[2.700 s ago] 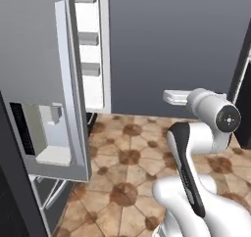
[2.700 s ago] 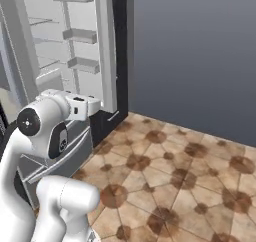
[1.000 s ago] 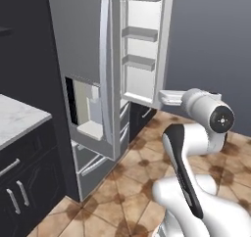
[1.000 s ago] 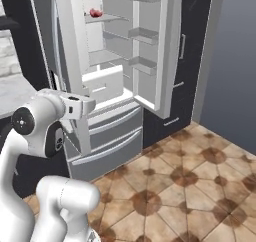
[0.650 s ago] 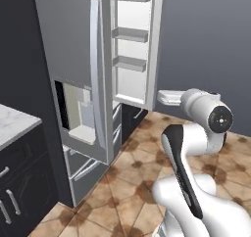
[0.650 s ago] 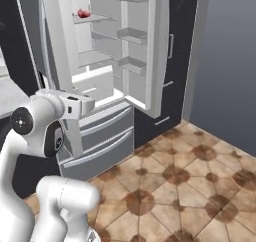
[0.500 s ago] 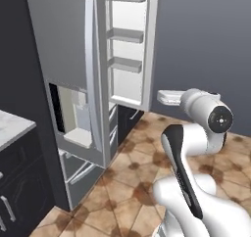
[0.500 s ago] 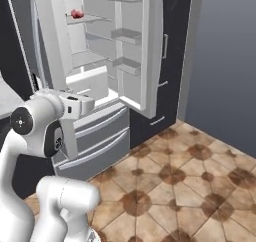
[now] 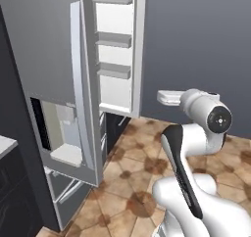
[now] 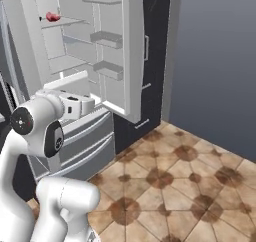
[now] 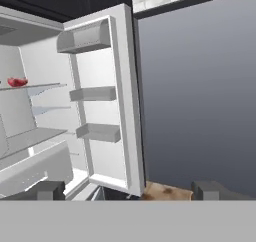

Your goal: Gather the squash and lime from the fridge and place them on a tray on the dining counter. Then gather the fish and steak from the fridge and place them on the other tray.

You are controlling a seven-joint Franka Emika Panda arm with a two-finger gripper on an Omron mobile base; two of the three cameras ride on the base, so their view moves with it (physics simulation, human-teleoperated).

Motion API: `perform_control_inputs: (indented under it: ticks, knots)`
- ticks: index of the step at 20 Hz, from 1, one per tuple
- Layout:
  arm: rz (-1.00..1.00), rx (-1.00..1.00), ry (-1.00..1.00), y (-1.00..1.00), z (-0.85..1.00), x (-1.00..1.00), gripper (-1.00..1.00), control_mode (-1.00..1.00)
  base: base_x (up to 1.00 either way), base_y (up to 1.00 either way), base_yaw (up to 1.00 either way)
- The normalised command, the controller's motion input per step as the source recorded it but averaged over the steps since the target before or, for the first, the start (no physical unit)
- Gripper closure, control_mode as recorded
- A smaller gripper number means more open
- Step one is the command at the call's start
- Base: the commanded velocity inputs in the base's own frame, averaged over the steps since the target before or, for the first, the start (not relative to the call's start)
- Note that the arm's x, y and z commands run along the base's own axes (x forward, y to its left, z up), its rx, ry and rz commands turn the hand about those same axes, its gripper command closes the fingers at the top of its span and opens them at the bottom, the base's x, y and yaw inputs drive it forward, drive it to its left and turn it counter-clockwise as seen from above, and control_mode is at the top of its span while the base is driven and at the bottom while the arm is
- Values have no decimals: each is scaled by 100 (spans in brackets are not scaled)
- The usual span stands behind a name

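Observation:
The fridge (image 9: 54, 59) stands with both doors swung open; its white shelves (image 10: 70, 61) show in the right base view and the hand view. The steak (image 10: 52, 17), a small red slab, lies on an upper shelf, at the far left of the hand view (image 11: 17, 82). My gripper (image 11: 130, 191) is open and holds nothing; its dark fingertips (image 11: 50, 190) stand wide apart, well short of the fridge. Squash, lime and fish are hidden or out of view. A pale counter corner (image 9: 4, 145) shows at the lower left; I cannot tell if it is the dining counter.
The right fridge door (image 11: 107, 101) with three bins juts toward me. The left door carries the water dispenser (image 9: 56, 133). Grey drawers (image 10: 85, 136) sit below the shelves. Brown patterned floor tiles (image 10: 175, 186) lie to the right, before a dark grey wall (image 10: 215, 61).
The whole picture has shifted: the base has moved, so the fridge looms larger and sits further left. The arm keeps the same pose and the gripper stays open.

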Motion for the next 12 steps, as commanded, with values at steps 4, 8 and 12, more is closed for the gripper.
perform_control_inputs:
  ticks: [4,8,12]
  knots:
    - [0,0,0,0,0,0,-100,100,12,-28,11]
    - [0,0,0,0,0,0,-100,100,32,-54,23]
    - [0,0,0,0,0,0,-100,100,47,-59,27]
